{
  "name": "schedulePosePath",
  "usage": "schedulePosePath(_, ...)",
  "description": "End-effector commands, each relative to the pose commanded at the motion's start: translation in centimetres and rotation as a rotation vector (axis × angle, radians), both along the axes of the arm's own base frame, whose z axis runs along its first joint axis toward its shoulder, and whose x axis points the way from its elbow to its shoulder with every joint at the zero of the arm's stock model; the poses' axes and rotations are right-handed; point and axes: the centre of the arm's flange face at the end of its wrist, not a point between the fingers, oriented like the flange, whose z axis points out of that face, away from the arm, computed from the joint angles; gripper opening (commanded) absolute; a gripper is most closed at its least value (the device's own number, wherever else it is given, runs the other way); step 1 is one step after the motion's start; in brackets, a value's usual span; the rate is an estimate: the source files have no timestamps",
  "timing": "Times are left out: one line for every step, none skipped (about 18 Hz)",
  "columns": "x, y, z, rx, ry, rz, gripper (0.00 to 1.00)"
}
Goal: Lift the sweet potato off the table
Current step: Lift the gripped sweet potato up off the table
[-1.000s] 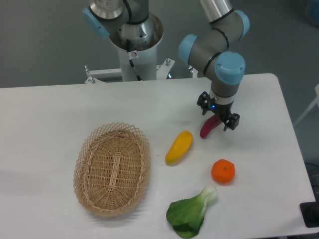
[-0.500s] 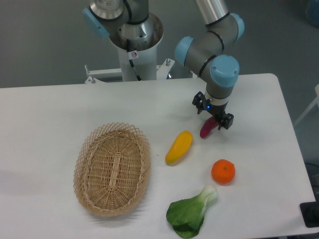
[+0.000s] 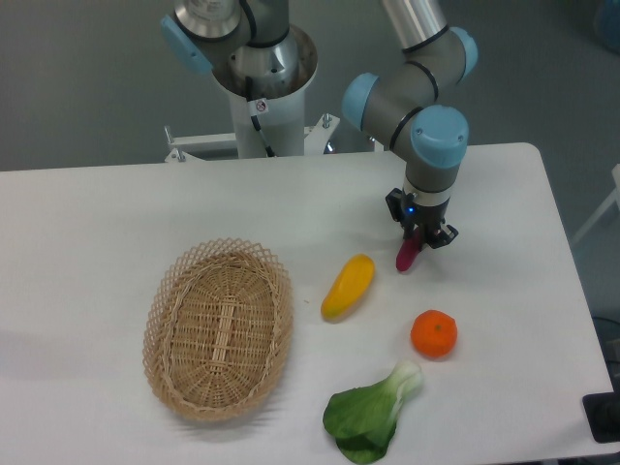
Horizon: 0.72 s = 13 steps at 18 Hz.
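Here the gripper (image 3: 422, 231) points down over the table (image 3: 97, 213), its two dark fingers drawn in narrow and closed on the upper end of the sweet potato (image 3: 408, 254). The magenta vegetable hangs out below the fingertips, tilted so that its free lower end reaches down and a little to the camera-left of the claw. Whether that lower tip touches the white tabletop or sits just clear of it cannot be told from this view; a faint shadow lies right beside it.

Down and to the camera-left of the claw, near but apart from the sweet potato, lies a yellow-orange oblong fruit (image 3: 348, 287), slanted in much the same direction as the magenta piece. Below the claw, toward the camera, sits a round orange (image 3: 433, 333), well clear of the fingers. Further below still, close to the table's near edge, rests a leafy green vegetable (image 3: 372, 415) with a pale stalk pointing up toward the orange. Far to the camera-left of the claw stands an oval wicker basket (image 3: 219, 328). Above the claw rises the arm's grey and light-blue wrist joint (image 3: 438, 139), and behind it a white link of the arm.
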Motion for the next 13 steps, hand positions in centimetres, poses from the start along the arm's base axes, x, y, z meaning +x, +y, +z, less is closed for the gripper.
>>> schedulePosePath(-0.3, 0.0, 0.4, 0.003, 0.007, 0.002, 0.17)
schedulePosePath(-0.4, 0.2, 1.4, 0.011, 0.022, 0.000, 0.17)
schedulePosePath(-0.9, 0.5, 2.7, 0.023, 0.044, -0.002, 0.17)
schedulePosePath(-1.3, 1.3, 4.2, 0.044, 0.070, -0.002, 0.17)
schedulePosePath(-1.6, 2.1, 5.8, 0.067, 0.087, -0.004, 0.17)
schedulePosePath(-1.8, 3.1, 7.3, 0.091, 0.090, -0.009, 0.17)
schedulePosePath(-2.2, 3.8, 8.7, 0.125, 0.086, 0.013, 0.17)
schedulePosePath(-2.5, 4.6, 10.1, 0.166, 0.082, 0.044, 0.17)
schedulePosePath(-2.8, 5.1, 11.6, 0.204, 0.078, 0.083, 0.17)
schedulePosePath(-2.7, 5.5, 13.0, 0.233, 0.075, 0.106, 0.17)
schedulePosePath(-2.2, 5.9, 14.5, 0.259, 0.075, 0.108, 0.17)
schedulePosePath(-1.7, 6.2, 15.6, 0.287, 0.073, 0.100, 0.17)
schedulePosePath(-1.1, 6.5, 16.6, 0.322, 0.063, 0.109, 0.17)
